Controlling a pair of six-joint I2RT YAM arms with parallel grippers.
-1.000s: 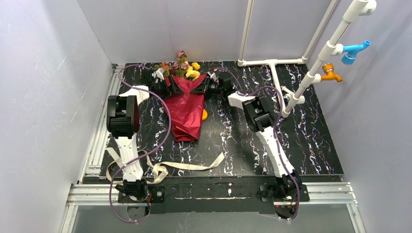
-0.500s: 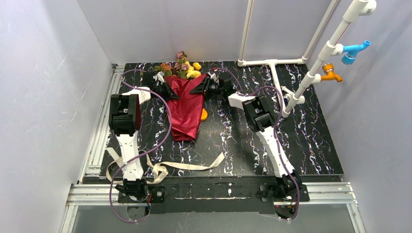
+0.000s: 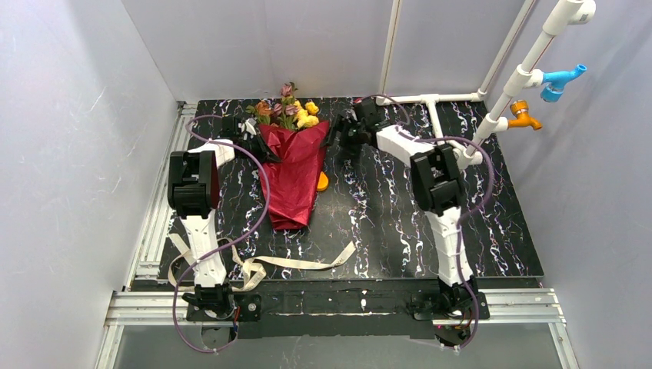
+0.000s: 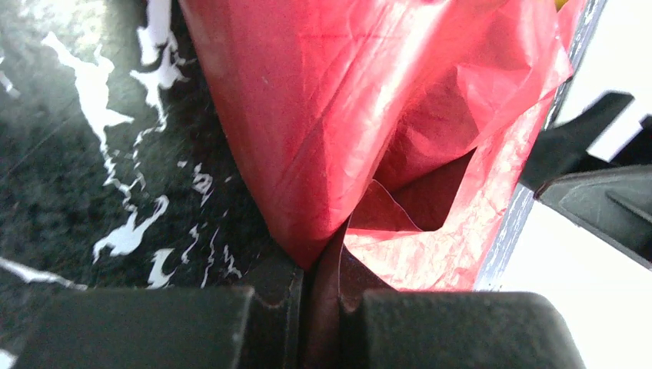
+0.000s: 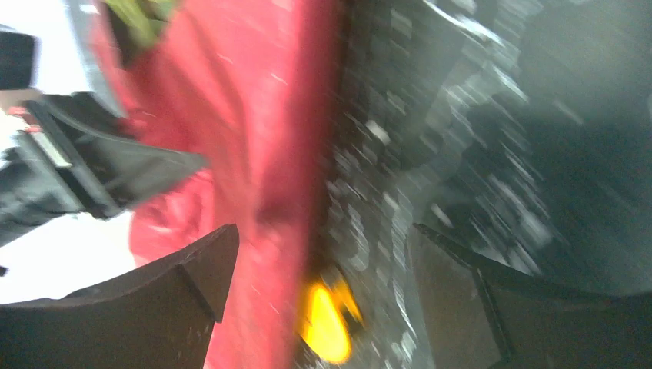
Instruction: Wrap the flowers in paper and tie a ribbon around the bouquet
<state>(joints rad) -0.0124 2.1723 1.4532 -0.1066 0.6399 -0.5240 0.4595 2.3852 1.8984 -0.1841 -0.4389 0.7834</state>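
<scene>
The bouquet lies at the back of the table, a cone of dark red paper (image 3: 296,173) with the yellow, orange and pink flowers (image 3: 288,111) sticking out of its far end. My left gripper (image 3: 263,146) is at the cone's upper left edge, shut on a fold of the paper (image 4: 323,115), which runs down between the jaws of that gripper (image 4: 323,273). My right gripper (image 3: 332,134) stands open just right of the cone's top, apart from it; its wrist view is blurred and shows nothing between its jaws (image 5: 323,246), only red paper (image 5: 231,138), black table and the orange wedge behind. The cream ribbon (image 3: 300,264) lies loose near the front edge.
A small orange wedge (image 3: 323,181) sits against the cone's right side, also seen as the orange wedge (image 5: 327,323) below my right jaws. A white pipe frame (image 3: 430,100) with blue (image 3: 561,77) and orange (image 3: 523,115) fittings stands at the back right. Walls close in left and behind.
My left gripper has shut on the paper's left edge. My right gripper has let go of the right edge, opened wide and swung back to the right. The cone is about as wide as before.
</scene>
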